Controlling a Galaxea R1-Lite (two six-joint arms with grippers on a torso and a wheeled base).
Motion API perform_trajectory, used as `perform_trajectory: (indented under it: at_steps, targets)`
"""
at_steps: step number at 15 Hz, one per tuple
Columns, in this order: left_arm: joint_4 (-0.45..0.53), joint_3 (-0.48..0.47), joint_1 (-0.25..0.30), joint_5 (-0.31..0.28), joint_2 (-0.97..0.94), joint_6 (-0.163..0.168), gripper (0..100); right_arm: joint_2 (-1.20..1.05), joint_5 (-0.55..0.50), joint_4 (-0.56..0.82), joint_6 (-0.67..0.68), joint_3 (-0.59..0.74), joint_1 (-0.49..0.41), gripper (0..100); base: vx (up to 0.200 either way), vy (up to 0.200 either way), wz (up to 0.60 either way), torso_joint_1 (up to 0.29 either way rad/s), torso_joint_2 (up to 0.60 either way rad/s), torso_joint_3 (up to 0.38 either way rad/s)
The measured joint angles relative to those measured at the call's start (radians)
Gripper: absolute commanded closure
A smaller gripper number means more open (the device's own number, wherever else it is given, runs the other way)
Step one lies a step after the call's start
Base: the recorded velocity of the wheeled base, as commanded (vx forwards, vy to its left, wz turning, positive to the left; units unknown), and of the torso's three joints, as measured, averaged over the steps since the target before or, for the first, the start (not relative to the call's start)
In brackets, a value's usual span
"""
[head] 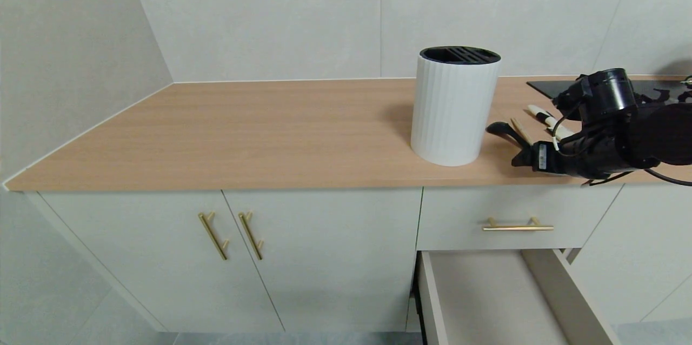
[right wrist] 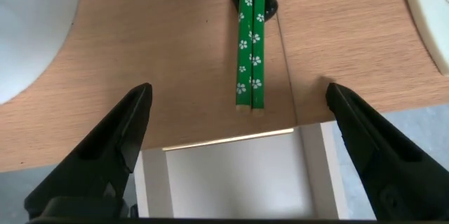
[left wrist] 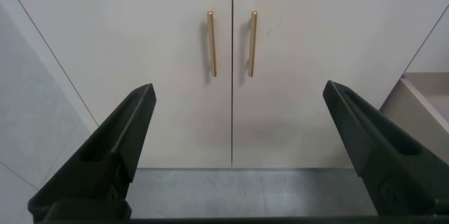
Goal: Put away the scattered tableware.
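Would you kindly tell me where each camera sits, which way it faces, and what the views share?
Head view: on the head, looking forward and down at the counter, white holder and open drawer; right gripper at the robot's right.
Left wrist view: on the left wrist, facing the cabinet doors, framed by the open left gripper.
Right wrist view: above the counter's edge, looking down on green chopsticks; own open fingers show.
Shared: head and right wrist views both show white holder and counter.

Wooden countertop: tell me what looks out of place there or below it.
A pair of green flower-patterned chopsticks lies loose on the wooden countertop near its front edge, beside the white ribbed cylindrical holder, not stored in it. Below, the pale lower drawer stands pulled open.
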Motion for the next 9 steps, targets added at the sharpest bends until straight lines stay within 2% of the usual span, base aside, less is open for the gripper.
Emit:
perform_trajectory:
  at_steps: [9]
  targets:
    - [0.000, 0.000, 0.000, 0.000, 0.000, 0.000, 0, -0.013, -0.014, 0.003, 0.000, 0.009, 0.000, 100, 0.000, 0.000, 0.00, 0.000, 0.00, 0.000]
